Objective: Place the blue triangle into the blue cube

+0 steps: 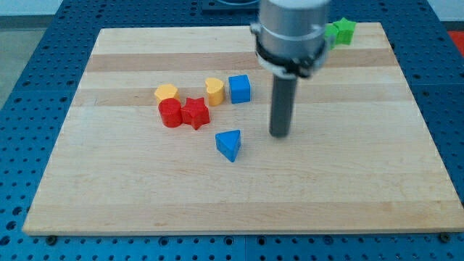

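Note:
The blue triangle (229, 144) lies on the wooden board near the middle, below the blue cube (240, 88). The two are apart, with a gap of board between them. My tip (280, 135) rests on the board to the right of the blue triangle and slightly above its level, not touching it. The tip is below and to the right of the blue cube. The rod rises from the tip to the grey arm body at the view's top.
A yellow heart (214, 90) sits just left of the blue cube. A yellow block (166, 92), a red cylinder (170, 113) and a red star (195, 112) cluster further left. A green star (341, 30) sits at the top right edge. The board (362, 181) is bordered by blue perforated table.

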You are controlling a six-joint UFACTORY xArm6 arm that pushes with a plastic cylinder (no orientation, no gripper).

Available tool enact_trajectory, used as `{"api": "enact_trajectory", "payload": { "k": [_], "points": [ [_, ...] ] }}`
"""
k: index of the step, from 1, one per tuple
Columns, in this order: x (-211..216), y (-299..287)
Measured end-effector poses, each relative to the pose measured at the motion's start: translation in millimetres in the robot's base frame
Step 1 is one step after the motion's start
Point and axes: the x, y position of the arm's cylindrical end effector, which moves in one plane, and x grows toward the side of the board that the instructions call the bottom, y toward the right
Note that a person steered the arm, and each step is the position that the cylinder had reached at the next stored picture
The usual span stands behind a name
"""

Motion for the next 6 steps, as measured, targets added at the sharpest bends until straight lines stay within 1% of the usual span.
{"api": "enact_trajectory", "payload": {
  "k": [1,2,3,4,6],
  "points": [
    [72,-29],
    [90,-89],
    [66,-116],
    [39,-106],
    [2,-50]
  ]
}}
